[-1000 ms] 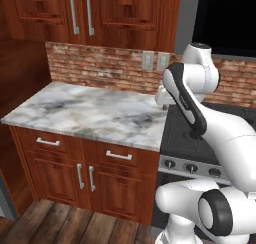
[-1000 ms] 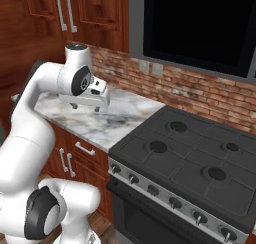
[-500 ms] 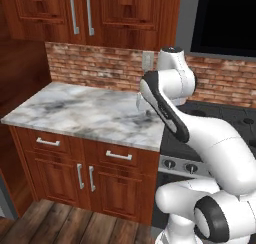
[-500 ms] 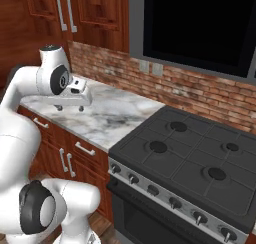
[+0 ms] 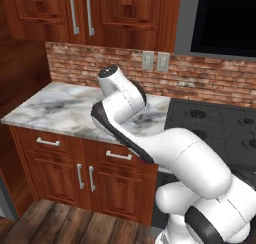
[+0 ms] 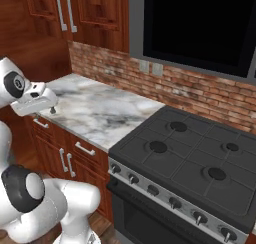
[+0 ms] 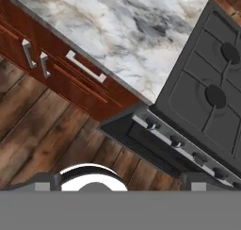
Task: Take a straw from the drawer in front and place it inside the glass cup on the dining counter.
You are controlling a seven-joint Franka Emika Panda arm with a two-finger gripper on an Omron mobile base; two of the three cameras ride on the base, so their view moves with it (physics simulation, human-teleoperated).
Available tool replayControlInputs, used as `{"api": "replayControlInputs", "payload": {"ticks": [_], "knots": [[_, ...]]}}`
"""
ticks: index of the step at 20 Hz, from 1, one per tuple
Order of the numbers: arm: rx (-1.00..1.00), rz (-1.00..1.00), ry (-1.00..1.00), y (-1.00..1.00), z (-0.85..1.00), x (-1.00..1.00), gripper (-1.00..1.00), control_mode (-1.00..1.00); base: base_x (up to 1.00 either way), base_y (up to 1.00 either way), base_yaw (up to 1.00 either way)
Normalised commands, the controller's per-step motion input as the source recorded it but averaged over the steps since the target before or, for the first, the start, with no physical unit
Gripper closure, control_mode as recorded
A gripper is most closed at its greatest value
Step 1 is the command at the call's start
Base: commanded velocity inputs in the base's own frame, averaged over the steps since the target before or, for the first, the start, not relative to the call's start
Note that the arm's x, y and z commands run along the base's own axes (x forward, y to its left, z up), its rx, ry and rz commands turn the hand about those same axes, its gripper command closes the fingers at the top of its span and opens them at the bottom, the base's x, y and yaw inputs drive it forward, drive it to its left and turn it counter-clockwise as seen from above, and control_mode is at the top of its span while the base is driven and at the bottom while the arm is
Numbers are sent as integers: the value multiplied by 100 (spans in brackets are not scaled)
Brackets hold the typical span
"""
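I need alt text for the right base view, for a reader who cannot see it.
A white robot arm holds its open gripper over the left end of a grey-veined white marble worktop on reddish-brown wooden cabinets. A black four-burner stove stands to the right, beneath a brick backsplash.

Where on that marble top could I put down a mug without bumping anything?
The marble worktop looks bare across its middle and back, bordered by the brick backsplash behind and the stove on one side. It is tighter at the front corner away from the stove, where the open gripper hangs over the edge.
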Motion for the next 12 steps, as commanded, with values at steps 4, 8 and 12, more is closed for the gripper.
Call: {"api": "replayControlInputs", "payload": {"ticks": [4,8,12], "knots": [[-29,0,0,87,-46,0,-100,-100,0,0,0],[-27,0,1,63,-55,1,-100,-100,0,0,0],[-22,0,1,31,-57,0,-100,-100,0,0,0]]}}
